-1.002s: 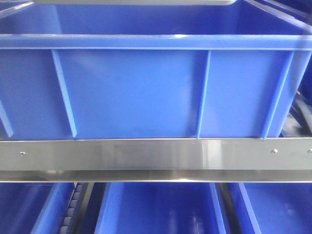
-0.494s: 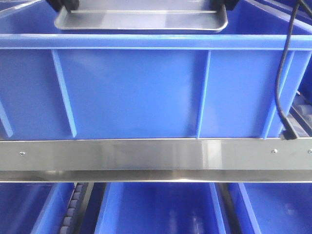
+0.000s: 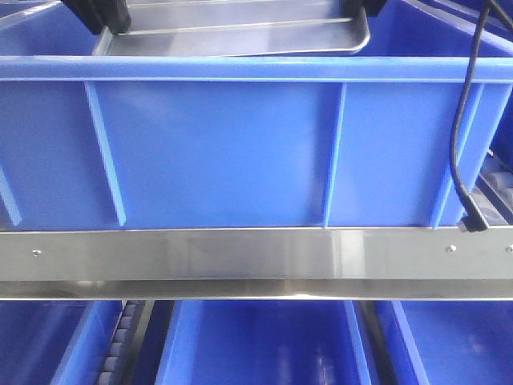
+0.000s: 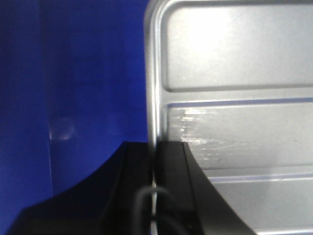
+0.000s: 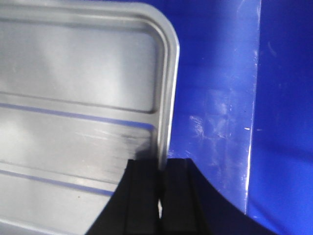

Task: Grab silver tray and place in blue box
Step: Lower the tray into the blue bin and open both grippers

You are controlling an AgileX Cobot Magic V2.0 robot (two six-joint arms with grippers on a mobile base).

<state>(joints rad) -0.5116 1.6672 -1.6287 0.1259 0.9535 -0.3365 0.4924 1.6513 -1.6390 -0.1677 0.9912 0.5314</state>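
Your left gripper [image 4: 154,191] and right gripper [image 5: 161,196] each pinch one short end of the silver tray [image 3: 240,32], its long side lying across the blue box [image 3: 240,152] just below.

Left gripper [image 4: 154,196] and right gripper [image 5: 160,196]: black, flat-sided fingers [image 4: 178,196]. Black cable [image 3: 461,120] with angled plug hangs alongside.

The blue box [image 3: 216,152] apparently rests behind a steel rail [image 3: 256,255] (lower bins [image 3: 264,341] beneath).
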